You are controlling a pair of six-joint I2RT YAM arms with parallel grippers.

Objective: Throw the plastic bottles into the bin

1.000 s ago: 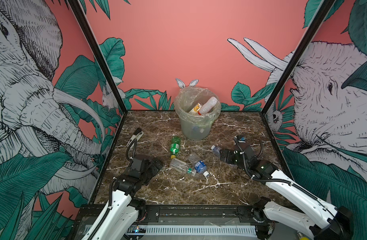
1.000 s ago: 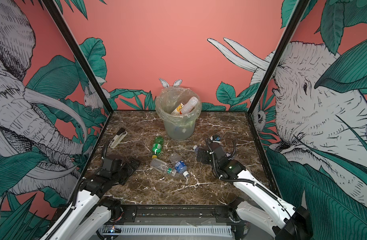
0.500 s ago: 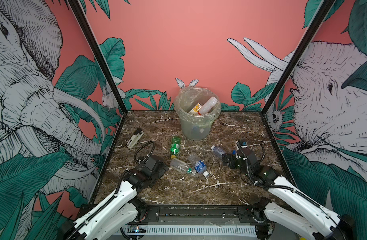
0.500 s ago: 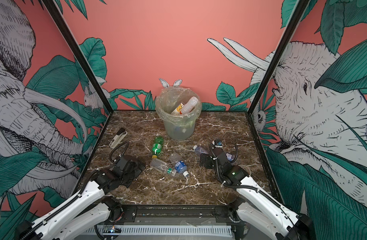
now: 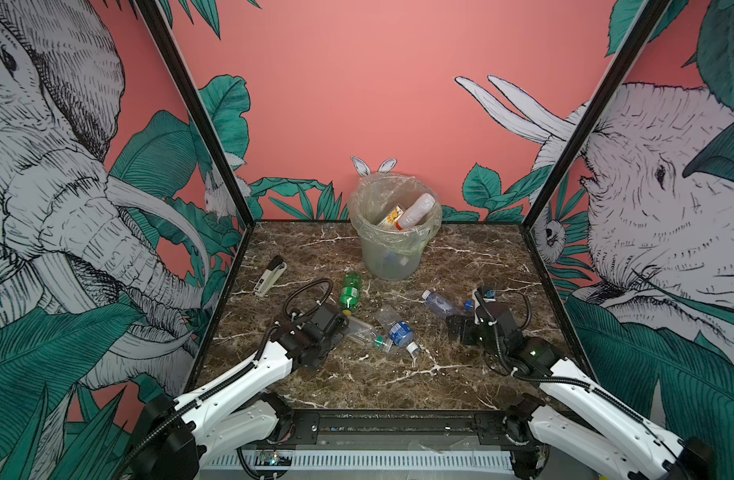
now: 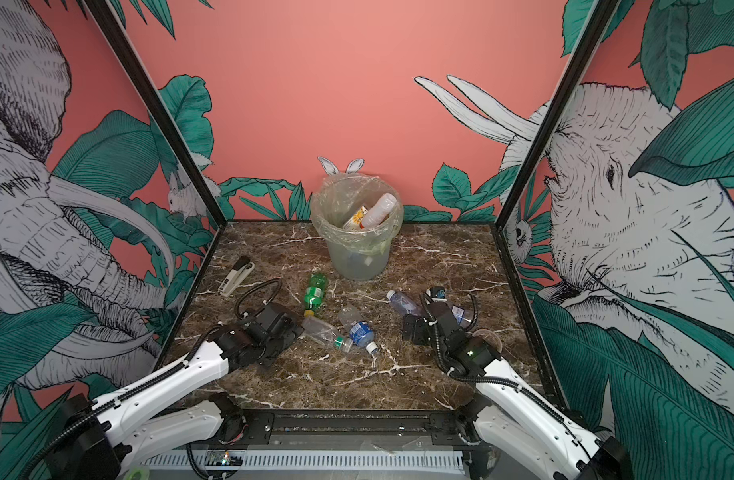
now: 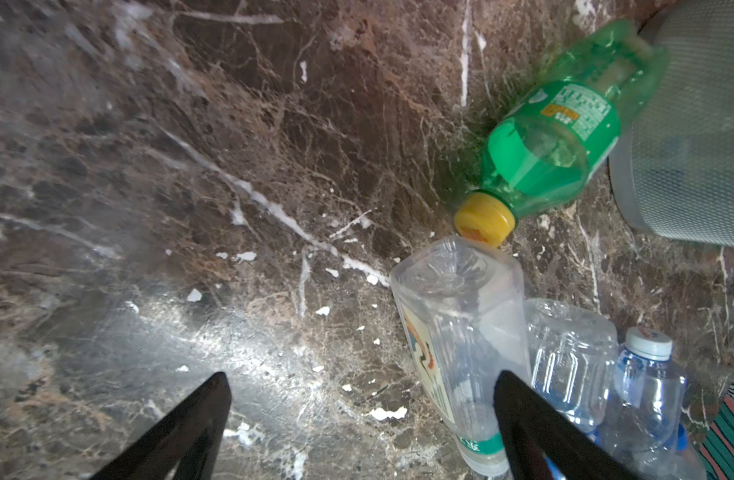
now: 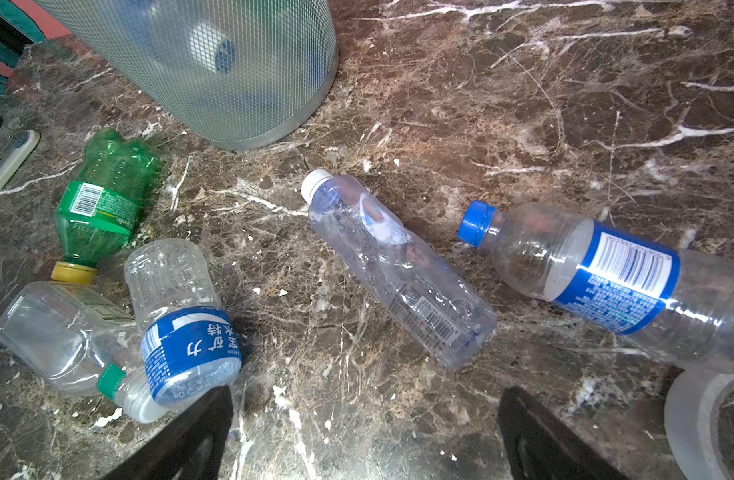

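The bin (image 5: 394,249) stands at the back middle with a white bottle (image 5: 415,212) and other bottles inside. Several plastic bottles lie on the marble in front of it: a green one (image 5: 350,291), a clear one with a green neck band (image 7: 461,332), a blue-labelled one (image 8: 182,324), a white-capped clear one (image 8: 398,270) and a blue-capped one (image 8: 585,270). My left gripper (image 7: 359,380) is open and low, one fingertip above the clear bottle. My right gripper (image 8: 365,392) is open over bare marble, between the blue-labelled and blue-capped bottles.
A white-and-black stapler (image 5: 270,275) lies at the left near the wall. A roll of clear tape (image 8: 710,424) rests beside the blue-capped bottle, under my right wrist. Walls close the table on three sides.
My left gripper has moved right, up to the clear bottle. My right gripper has drawn back a little toward the front edge. Both stayed open.
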